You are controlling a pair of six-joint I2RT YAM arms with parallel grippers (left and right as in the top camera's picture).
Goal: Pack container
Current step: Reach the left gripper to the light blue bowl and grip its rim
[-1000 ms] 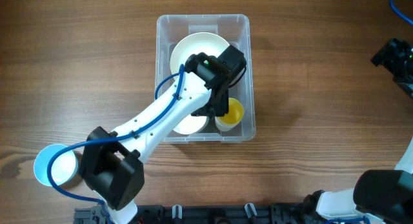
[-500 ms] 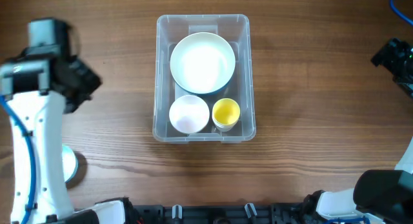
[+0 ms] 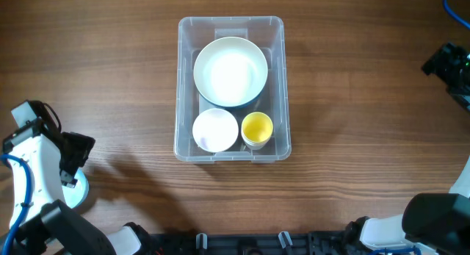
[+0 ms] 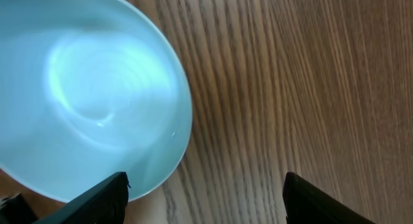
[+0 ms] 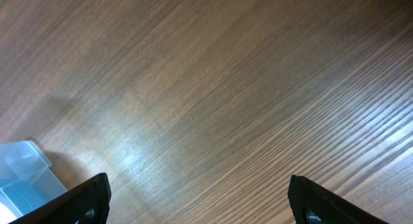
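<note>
Spanning the overhead view, the brown wooden worktop [image 3: 367, 101] carries the large clear rectangular plastic container [image 3: 282, 86] at centre far. It holds a big white round bowl [image 3: 230, 71], with a small white bowl [image 3: 215, 130] and a yellow cup [image 3: 257, 128] side by side nearer. Only the left wrist view shows the inside of the pale blue round bowl [image 4: 84, 88], under the released left pincer [image 4: 205, 185]. Overhead, the left arm [image 3: 33, 156] hides most of it. The right pincer [image 5: 198, 185] gapes over wood. Half a second ago the left arm stood farther back.

overhead: high, straight down on the whole table [image 3: 367, 137] | left wrist: close above blue bowl [image 4: 84, 95], facing down, near left | right wrist: high over wood, shares container [image 5: 22, 169] corner with overhead
</note>
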